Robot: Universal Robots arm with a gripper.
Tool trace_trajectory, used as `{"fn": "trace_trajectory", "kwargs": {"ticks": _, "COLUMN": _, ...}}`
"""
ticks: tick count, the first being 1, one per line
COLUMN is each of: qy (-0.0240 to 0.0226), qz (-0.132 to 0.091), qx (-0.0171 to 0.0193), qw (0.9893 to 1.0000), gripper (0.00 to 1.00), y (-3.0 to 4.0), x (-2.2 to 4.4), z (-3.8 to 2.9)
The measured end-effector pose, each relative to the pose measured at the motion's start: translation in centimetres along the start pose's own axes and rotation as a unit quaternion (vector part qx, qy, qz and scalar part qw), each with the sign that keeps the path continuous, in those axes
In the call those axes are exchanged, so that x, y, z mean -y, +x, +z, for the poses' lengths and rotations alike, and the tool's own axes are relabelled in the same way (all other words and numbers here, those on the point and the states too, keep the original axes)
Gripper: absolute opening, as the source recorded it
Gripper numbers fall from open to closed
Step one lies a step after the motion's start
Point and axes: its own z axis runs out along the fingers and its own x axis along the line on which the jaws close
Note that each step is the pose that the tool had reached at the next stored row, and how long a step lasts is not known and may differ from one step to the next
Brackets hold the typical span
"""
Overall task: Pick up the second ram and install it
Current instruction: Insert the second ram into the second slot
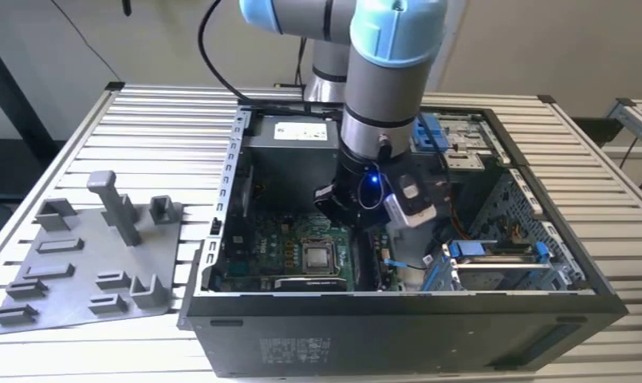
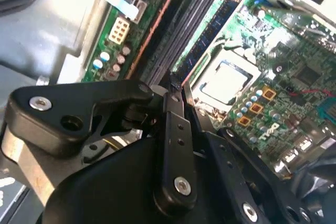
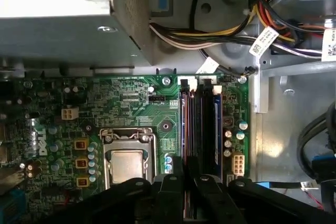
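While the gripper (image 3: 184, 195) hangs low inside the case (image 1: 406, 311), its fingers (image 2: 173, 129) sit nearly shut over the slots (image 3: 199, 124). One ram (image 2: 210, 35) stands in a slot — whether it's the second, I can't tell. A crooked push could bend it or crack the board (image 3: 105, 108).

You see a green motherboard (image 3: 131, 103), black gripper (image 3: 184, 182), and what looks like a dark-blue ram (image 2: 210, 32).

Matt plastic, bare metal, glossy board

Matt grey plastic holder plate (image 1: 81, 267) on a ribbed metal desk (image 1: 151, 144); glossy green motherboard (image 3: 126, 114); matt black fingers (image 2: 173, 145).
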Motion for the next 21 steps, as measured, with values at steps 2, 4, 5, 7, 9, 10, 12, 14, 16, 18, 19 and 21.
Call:
{"fn": "trace_trajectory", "kwargs": {"ticks": 2, "qy": -0.0010, "qz": 0.000, "qx": -0.0003, "qw": 1.0000, "gripper": 0.15, "y": -0.10, "x": 0.19, "z": 0.03}}
{"fn": "trace_trajectory", "kwargs": {"ticks": 4, "qy": -0.0015, "qz": 0.002, "qx": -0.0004, "qw": 1.0000, "gripper": 0.15, "y": -0.13, "x": 0.28, "z": 0.09}}
{"fn": "trace_trajectory", "kwargs": {"ticks": 5, "qy": -0.0019, "qz": 0.003, "qx": -0.0004, "qw": 1.0000, "gripper": 0.15, "y": -0.16, "x": 0.29, "z": 0.13}}
{"fn": "trace_trajectory", "kwargs": {"ticks": 7, "qy": -0.0020, "qz": 0.005, "qx": -0.0006, "qw": 1.0000, "gripper": 0.15, "y": -0.26, "x": 0.32, "z": 0.15}}
{"fn": "trace_trajectory", "kwargs": {"ticks": 9, "qy": -0.0019, "qz": 0.006, "qx": -0.0014, "qw": 1.0000, "gripper": 0.15, "y": -0.46, "x": 0.33, "z": 0.17}}
{"fn": "trace_trajectory", "kwargs": {"ticks": 10, "qy": -0.0019, "qz": 0.006, "qx": -0.0020, "qw": 1.0000, "gripper": 0.15, "y": -0.57, "x": 0.33, "z": 0.17}}
{"fn": "trace_trajectory", "kwargs": {"ticks": 12, "qy": -0.0020, "qz": 0.006, "qx": -0.0024, "qw": 1.0000, "gripper": 0.15, "y": -0.64, "x": 0.33, "z": 0.19}}
{"fn": "trace_trajectory", "kwargs": {"ticks": 14, "qy": -0.0020, "qz": 0.006, "qx": -0.0024, "qw": 1.0000, "gripper": 0.15, "y": -0.66, "x": 0.32, "z": 0.19}}
{"fn": "trace_trajectory", "kwargs": {"ticks": 16, "qy": -0.0021, "qz": 0.006, "qx": -0.0024, "qw": 1.0000, "gripper": 0.15, "y": -0.67, "x": 0.32, "z": 0.24}}
{"fn": "trace_trajectory", "kwargs": {"ticks": 18, "qy": -0.0020, "qz": 0.006, "qx": -0.0025, "qw": 1.0000, "gripper": 0.15, "y": -0.70, "x": 0.32, "z": 0.30}}
{"fn": "trace_trajectory", "kwargs": {"ticks": 19, "qy": -0.0020, "qz": 0.006, "qx": -0.0024, "qw": 1.0000, "gripper": 0.15, "y": -0.72, "x": 0.32, "z": 0.33}}
{"fn": "trace_trajectory", "kwargs": {"ticks": 21, "qy": -0.0020, "qz": 0.006, "qx": -0.0025, "qw": 1.0000, "gripper": 0.15, "y": -0.76, "x": 0.32, "z": 0.42}}
